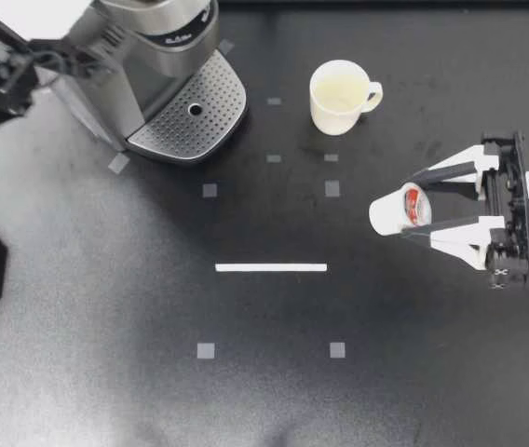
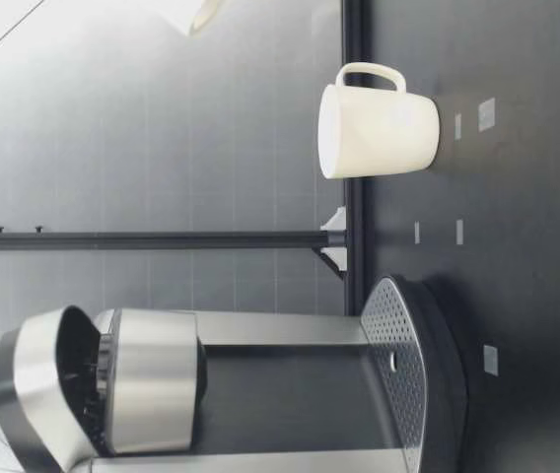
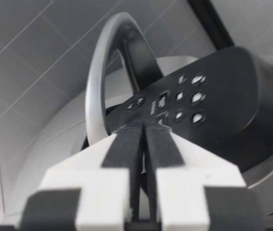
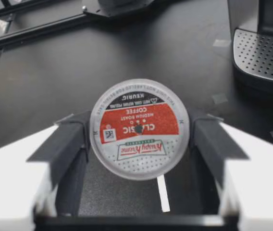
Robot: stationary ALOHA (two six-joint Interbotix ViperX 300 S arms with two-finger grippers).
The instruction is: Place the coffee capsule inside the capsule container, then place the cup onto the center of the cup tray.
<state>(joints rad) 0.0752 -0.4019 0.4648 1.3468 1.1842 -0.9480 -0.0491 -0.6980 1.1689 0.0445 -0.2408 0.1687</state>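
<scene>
Mid-right of the frame, the right gripper point(image 1: 409, 208) clamped the capsule point(image 1: 391, 213) across its sides. Light, thin-walled and probably crushable, it wanted a gentle hold below the rim.

The machine point(image 1: 148, 56) is standing at the table's point(image 1: 97, 307) back-left corner, with its tray point(image 1: 190, 116) jutting toward the middle. The cup point(image 1: 339, 96) is standing upright to the right of the tray, apart from it, its handle pointing right. A tape strip point(image 1: 271, 267) is lying near the table's middle, in front of both. At the right edge, in front of the cup, the capsule point(image 1: 397, 212) is sitting between the fingers of the right gripper point(image 1: 410, 207), both touching it. The left gripper point(image 3: 143, 137) is sitting right at the machine's top, fingers together.
</scene>
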